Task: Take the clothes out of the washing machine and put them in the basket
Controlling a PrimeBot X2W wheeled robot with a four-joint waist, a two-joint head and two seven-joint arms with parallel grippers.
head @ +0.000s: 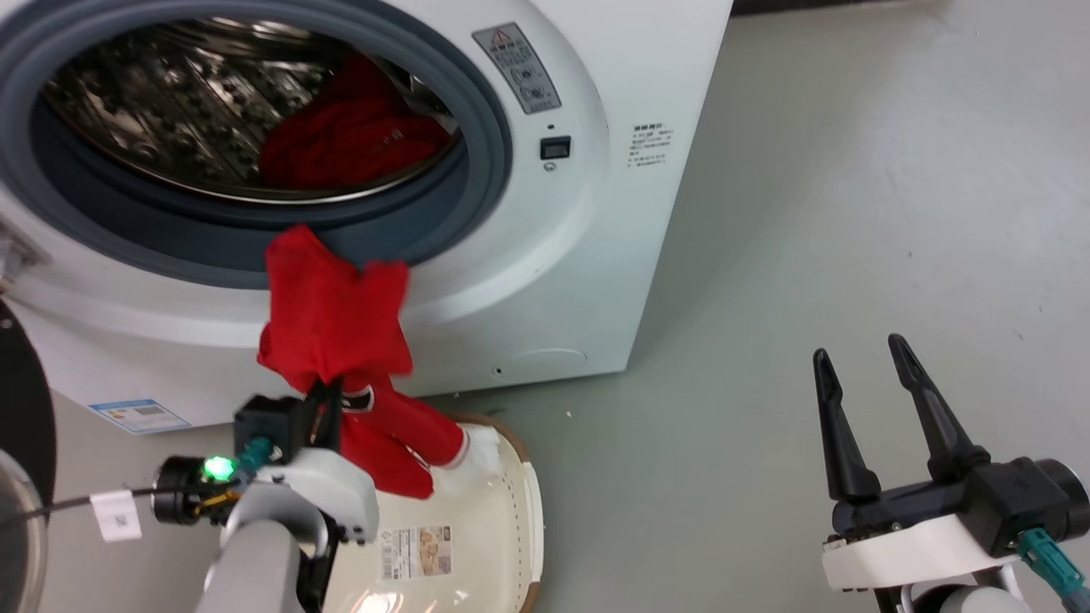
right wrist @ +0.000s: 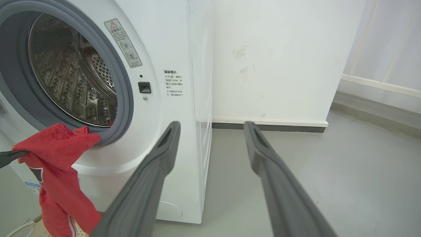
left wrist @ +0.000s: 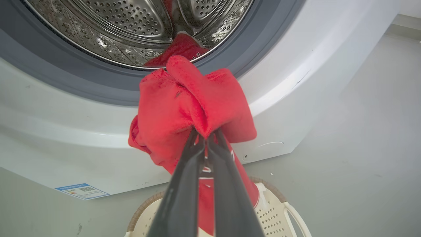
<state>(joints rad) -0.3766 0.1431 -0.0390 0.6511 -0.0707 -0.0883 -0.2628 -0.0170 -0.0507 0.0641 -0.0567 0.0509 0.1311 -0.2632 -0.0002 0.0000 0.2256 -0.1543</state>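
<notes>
- The large white front-loading washing machine [head: 553,255] stands with its round opening uncovered, showing the grey rubber ring and the perforated steel drum.
- The left gripper [head: 328,393] is just in front of the machine, below the lower lip of its opening. Its two long dark fingers are clenched on a soft red fabric garment with white trim and a striped band [head: 336,315].
- That garment is fully clear of the drum. Its bunched top rises in front of the machine's grey ring, and its sleeve and white cuff hang down past the machine's front panel.
- The cream perforated plastic basket with a brown rim [head: 532,502] sits on the floor at the foot of the machine, directly under the hanging garment. The cuff dangles inside its rim, but I cannot tell whether it touches the bottom.
- A second red garment [head: 349,136] lies inside the machine, against the right side of the drum.
- The right gripper [head: 856,347] hovers well to the right of the machine over the bare grey floor, fingers spread apart and holding nothing.
- Progress, as I judge it: one piece is out and poised for dropping but not yet let go. At least one more piece inside the machine has to be fetched, so the task is roughly midway.
</notes>
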